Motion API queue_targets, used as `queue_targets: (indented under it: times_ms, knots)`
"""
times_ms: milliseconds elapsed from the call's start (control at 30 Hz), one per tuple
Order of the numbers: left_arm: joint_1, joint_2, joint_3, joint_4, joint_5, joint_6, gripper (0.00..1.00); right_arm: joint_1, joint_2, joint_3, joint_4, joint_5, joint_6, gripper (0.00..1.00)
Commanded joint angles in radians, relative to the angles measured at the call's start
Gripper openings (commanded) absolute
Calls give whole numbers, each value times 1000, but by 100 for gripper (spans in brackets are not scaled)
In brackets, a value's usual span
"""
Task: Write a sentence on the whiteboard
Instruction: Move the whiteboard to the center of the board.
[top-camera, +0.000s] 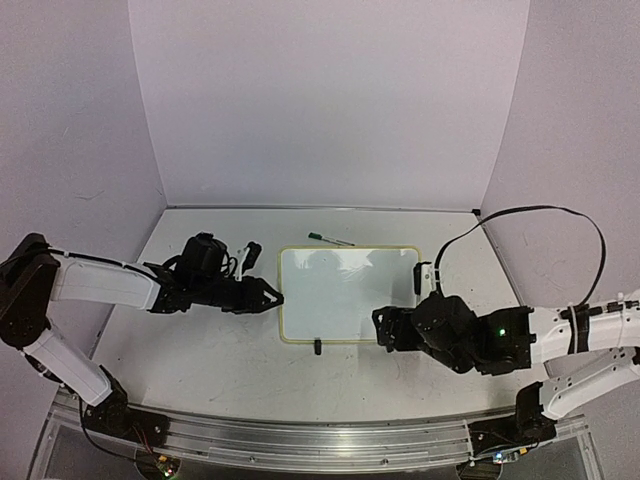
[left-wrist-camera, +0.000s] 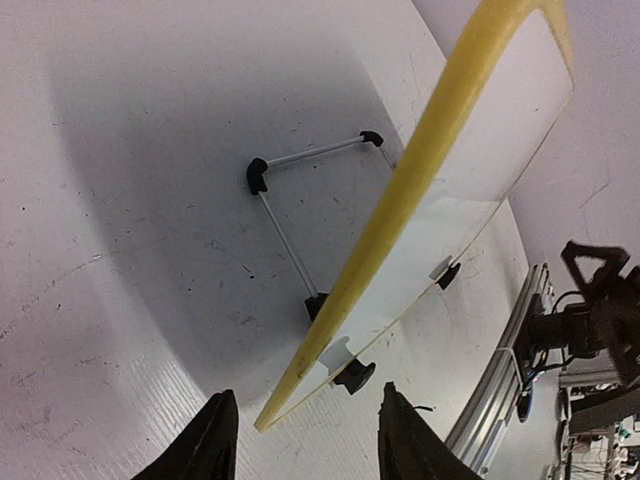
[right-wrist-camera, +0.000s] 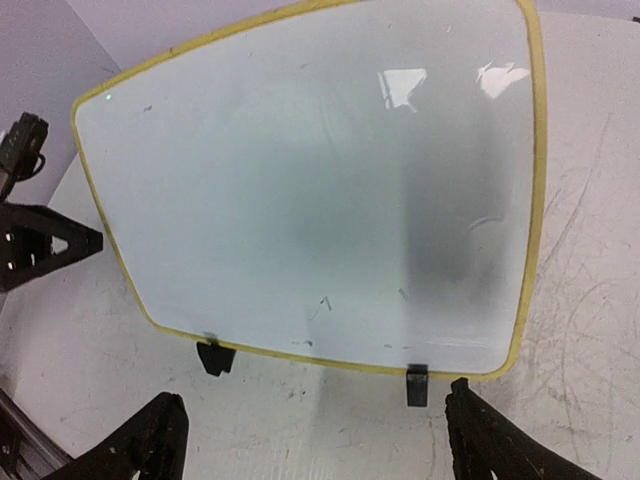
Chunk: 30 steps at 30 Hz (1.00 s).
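The whiteboard, white with a thin yellow frame, sits in the middle of the table, propped on a thin wire stand. Two black clip feet hold its near edge. Its face is blank apart from a few faint specks. My left gripper is at the board's left edge, open, with the yellow corner just ahead of its fingertips and untouched. My right gripper is open wide just short of the near right corner, holding nothing. A green-capped marker lies beyond the board's far edge.
Grey walls enclose the table on three sides. An aluminium rail runs along the near edge with both arm bases on it. The right arm's black cable loops above the table's right side.
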<state>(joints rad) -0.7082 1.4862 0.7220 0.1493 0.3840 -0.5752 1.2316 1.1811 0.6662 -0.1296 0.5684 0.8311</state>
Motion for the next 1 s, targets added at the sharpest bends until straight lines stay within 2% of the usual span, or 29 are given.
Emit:
queue_targets:
  times_ms: [0, 167, 300, 433, 667, 967]
  knots:
    - [-2, 57, 72, 70, 18, 49, 42, -78, -42, 63, -25, 5, -96, 91]
    - [-11, 113, 115, 102, 44, 59, 31, -169, -66, 102, -25, -21, -149, 92]
    - [-28, 141, 144, 113, 41, 54, 24, -262, -87, 99, -12, -113, -183, 94]
    - [-54, 179, 167, 126, 40, 43, 18, -277, -70, 115, -10, -151, -212, 93]
    - [-94, 215, 189, 142, 16, 29, 17, -277, 13, 56, -24, -291, -170, 84]
    - [-105, 288, 247, 169, 24, 12, 16, -276, 55, 1, -20, -292, -123, 79]
